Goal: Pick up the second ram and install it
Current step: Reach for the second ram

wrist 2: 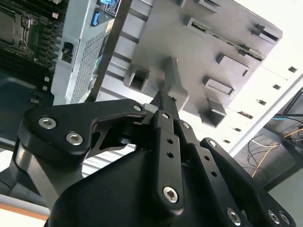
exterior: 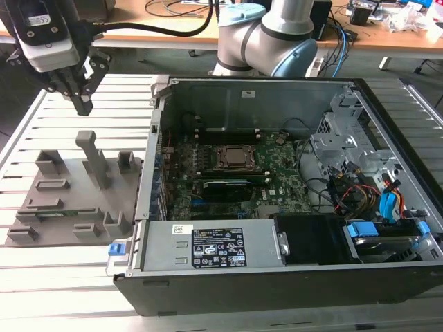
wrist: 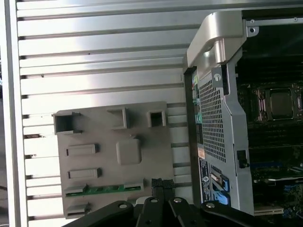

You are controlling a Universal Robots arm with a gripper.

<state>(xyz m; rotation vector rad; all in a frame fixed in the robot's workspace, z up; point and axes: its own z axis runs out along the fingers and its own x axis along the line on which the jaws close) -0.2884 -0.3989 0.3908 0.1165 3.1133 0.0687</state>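
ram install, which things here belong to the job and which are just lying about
Job:
ram
grey holder it sits in
gripper
motherboard

Just lying about:
power supply
drive cables
desk cables

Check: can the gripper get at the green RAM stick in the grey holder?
Probably yes. The gripper hangs over the grey holder, and the RAM stick lies uncovered in its slot, top edge exposed. The holder's upright post stands apart from it.

Ribbed metal counter (exterior: 62, 277) spans the lower frame; a wooden desk (exterior: 159, 31) with loose cables (exterior: 340, 52) crosses the top edge.
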